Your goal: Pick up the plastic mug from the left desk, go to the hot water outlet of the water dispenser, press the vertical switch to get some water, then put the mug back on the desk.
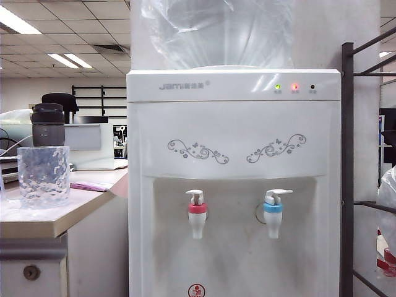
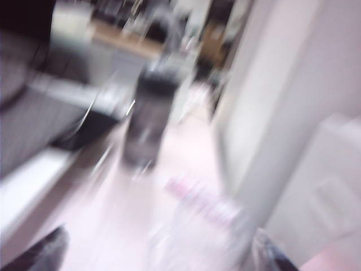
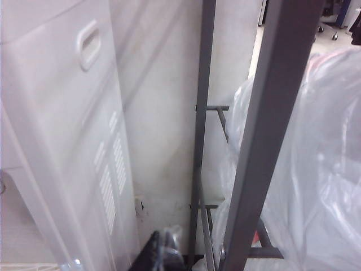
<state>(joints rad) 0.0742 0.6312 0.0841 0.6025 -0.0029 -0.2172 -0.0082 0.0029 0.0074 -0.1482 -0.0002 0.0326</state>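
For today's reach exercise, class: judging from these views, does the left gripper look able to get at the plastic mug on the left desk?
Probably yes. The plastic mug stands near the left desk's front edge, nothing before it; the grey bottle is behind. The left wrist view, though blurred, faces it, and the left gripper is open.

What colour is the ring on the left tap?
Red. The hot water outlet wears a red collar, clearest in the exterior view.

I am in an office. Ceiling tiles with strip lights run overhead, desks with monitors stretch behind, and a water dispenser stands beside the left desk.
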